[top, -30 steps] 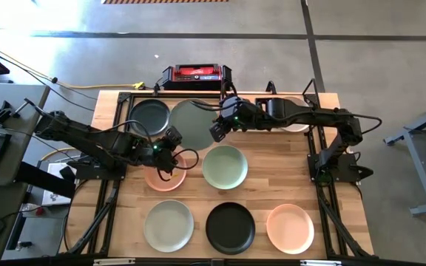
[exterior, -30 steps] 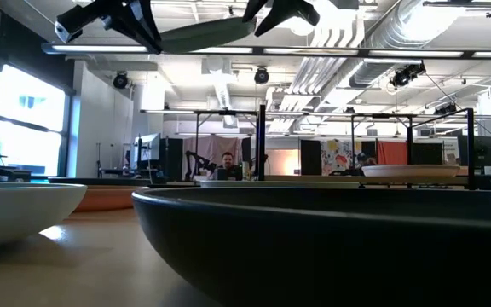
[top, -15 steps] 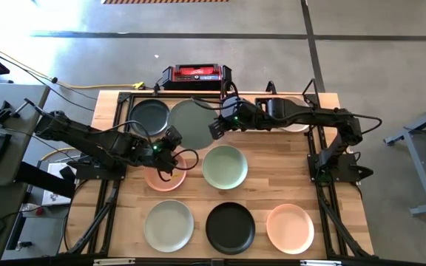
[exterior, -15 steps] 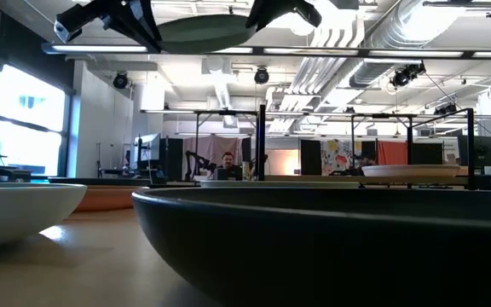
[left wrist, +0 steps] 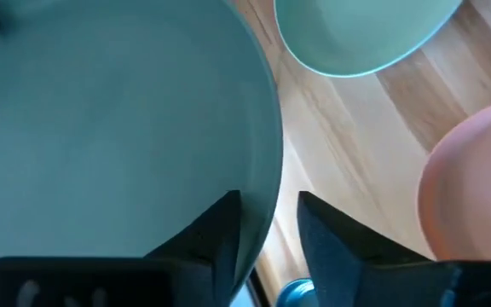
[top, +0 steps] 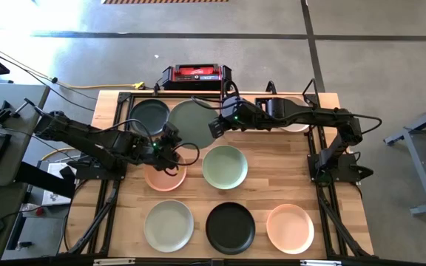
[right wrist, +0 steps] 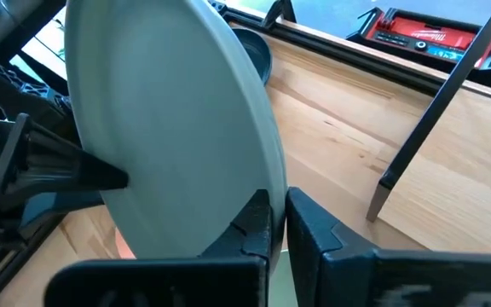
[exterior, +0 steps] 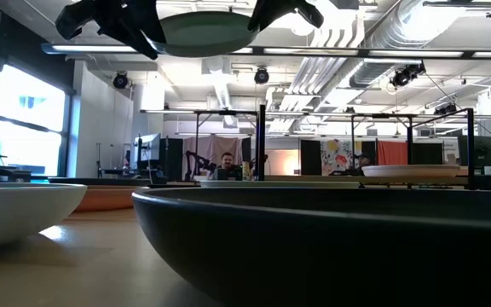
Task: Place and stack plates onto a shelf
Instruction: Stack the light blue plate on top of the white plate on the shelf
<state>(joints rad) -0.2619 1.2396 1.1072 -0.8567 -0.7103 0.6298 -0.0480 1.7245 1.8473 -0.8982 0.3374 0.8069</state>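
A sage green plate (top: pixel 193 122) hangs in the air over the table's far middle, between my two grippers. My right gripper (top: pixel 214 128) is shut on its right rim. My left gripper (top: pixel 176 145) stands open at its near-left rim, one finger (left wrist: pixel 220 234) over the plate's inside and the other (left wrist: pixel 326 243) outside. A black plate (top: pixel 150 114) sits at the far left. A beige plate (exterior: pixel 412 170) rests on the shelf (exterior: pixel 314 182), half hidden under my right arm in the high view. My left gripper's fingers straddle the rim (left wrist: pixel 267 200) with a gap between them; I cannot tell whether either touches it. My right gripper pinches the plate's right rim (right wrist: pixel 276 183) between its two fingers, one on the inner side and one on the outer. It comes in slanting down from the table's right. The plate is lifted clear and nearly level (exterior: pixel 203 30).
On the table lie a peach plate (top: pixel 165 176) below my left gripper, a sage plate (top: pixel 224 167), and a near row of sage (top: pixel 168 225), black (top: pixel 230 226) and peach (top: pixel 291 227) plates. An upright black bar (right wrist: pixel 416 128) stands on the shelf. A red box (top: pixel 196 74) sits beyond the far edge.
My right gripper has shut on the plate's right rim, and then my left gripper has opened around the near-left rim. In the low view the plate, tilted a second ago, now hangs about level, at the same height.
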